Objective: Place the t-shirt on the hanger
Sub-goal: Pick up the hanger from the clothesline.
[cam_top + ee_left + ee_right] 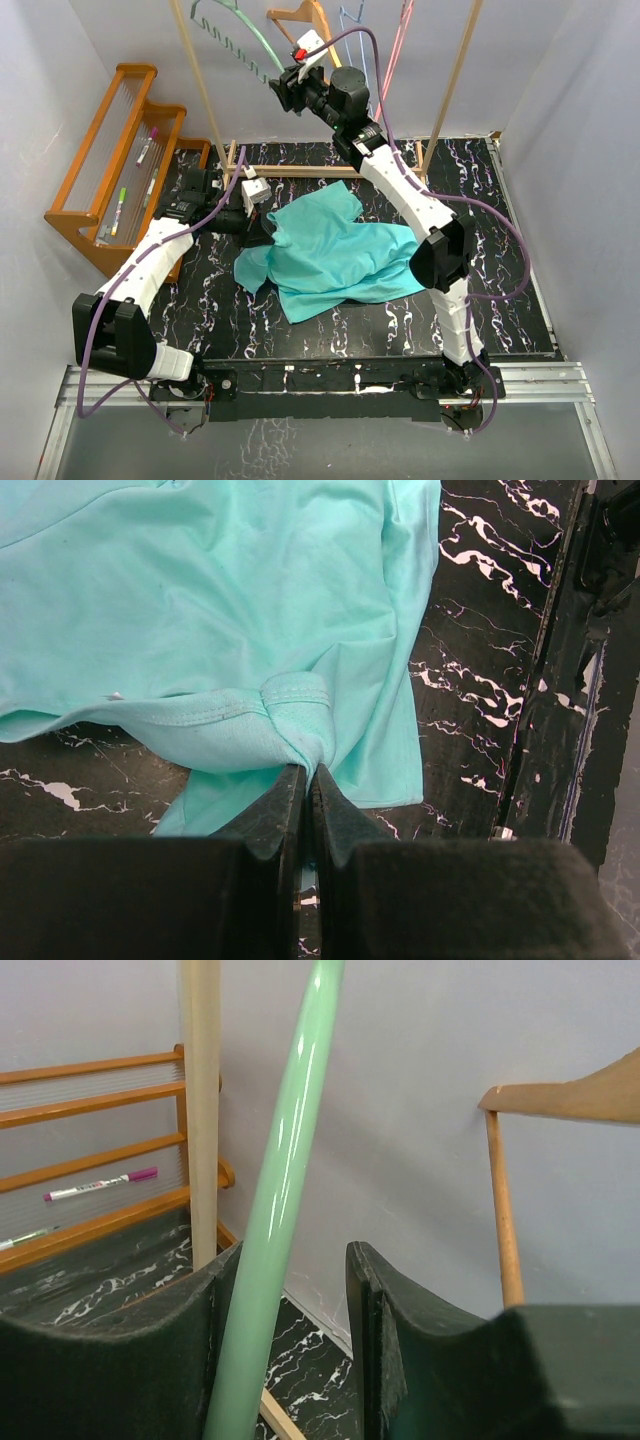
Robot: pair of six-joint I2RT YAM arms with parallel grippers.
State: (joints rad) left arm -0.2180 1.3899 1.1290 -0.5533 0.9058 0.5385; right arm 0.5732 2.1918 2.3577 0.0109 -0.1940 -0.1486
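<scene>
My left jaws are clenched on a folded bit of stitched edge at the left side of the t-shirt (200, 600), which lies crumpled on the middle of the tabletop (500, 300). My right jaws stand released up at the rack (200, 1100), with the slanted arm of the hanger (285, 1190) between them and resting against one finger. I judge the shirt light, limp and quick to sag or bunch, so it wants holding at a seam such as hem or collar, while the hanger looks slim, glossy and slippery, likely to swing from its hook unless I grip its arm squarely.
</scene>
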